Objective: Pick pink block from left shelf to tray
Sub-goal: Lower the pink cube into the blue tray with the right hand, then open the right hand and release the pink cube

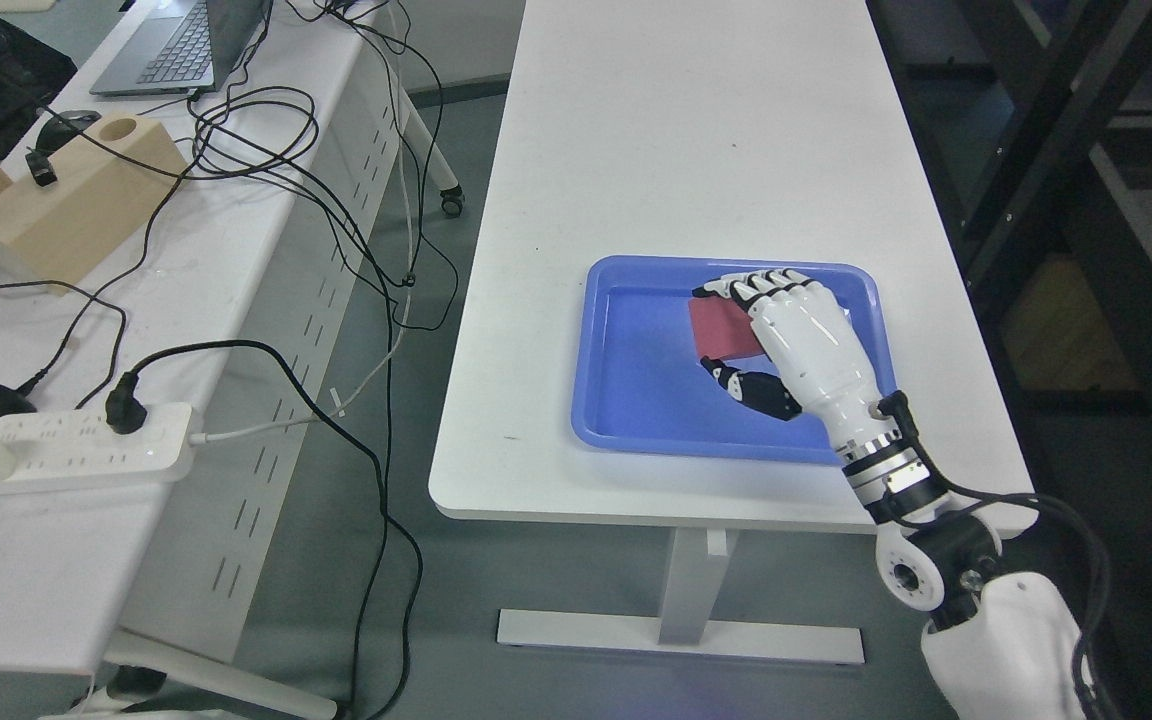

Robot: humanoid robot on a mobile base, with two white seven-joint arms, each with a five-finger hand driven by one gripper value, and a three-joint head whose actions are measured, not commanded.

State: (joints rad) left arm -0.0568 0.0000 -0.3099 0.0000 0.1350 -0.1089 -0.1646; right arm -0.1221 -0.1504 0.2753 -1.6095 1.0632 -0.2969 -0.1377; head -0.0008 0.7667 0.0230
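1. Pink block (721, 326) sits over the middle of a blue tray (636, 400), seen from the head camera. It looks flat and dull red-pink, and whether it rests on the tray floor or is held just above it cannot be told.
2. The right hand (806, 345), white with black fingertips, reaches in from the lower right. Its fingers (751, 288) curl over the block's far edge and the thumb (751, 388) sits at its near edge, so the hand is closed around the block.
3. The tray lies on a white table (696, 130), near its front edge.
4. To the left stands a second table (236, 260) with a power strip (76, 445), tangled black cables (266, 130), a wooden block (76, 210) and a laptop (181, 40).
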